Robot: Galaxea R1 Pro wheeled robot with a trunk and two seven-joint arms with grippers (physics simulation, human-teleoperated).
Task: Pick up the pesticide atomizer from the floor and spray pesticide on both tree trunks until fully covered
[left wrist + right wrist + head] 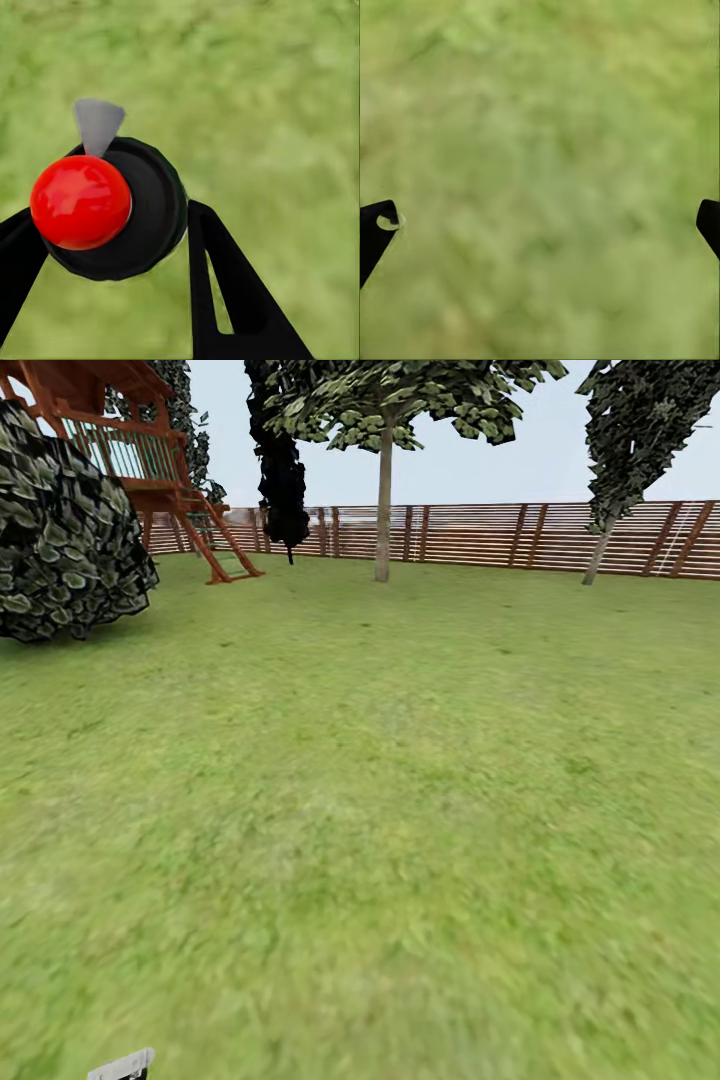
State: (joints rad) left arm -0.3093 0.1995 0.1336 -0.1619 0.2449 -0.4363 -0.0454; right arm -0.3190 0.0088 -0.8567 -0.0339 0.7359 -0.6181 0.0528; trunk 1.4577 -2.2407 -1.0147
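The pesticide atomizer [112,206] is sitting between the two dark fingers [232,292] of the left hand [112,247] in the left wrist view, centre-left of the frame: a black round body seen end-on, a glossy red ball on top, a grey nozzle pointing toward the upper part of the frame. The fingers are pressing against both sides of the body, so the left hand is grasping it, with blurred grass behind. In the head view a small grey piece at the bottom left edge is probably that nozzle; I cannot confirm it.

The right hand [544,225] is spread wide and released, fingertips at the far left and right edges of the right wrist view, nothing but grass between them.

Judgement: pickup is done; the step in hand is the transit to the trees. One pale straight tree trunk [384,500] is standing at upper centre of the head view, in front of the fence [520,535], well apart from the robot across the lawn [380,780]. A second tree [600,550] is leaning at upper right. No spray specks are showing on either trunk.

Next move calls for: driving close to the centre trunk, then raising the left arm and aiming the nozzle at the bark.
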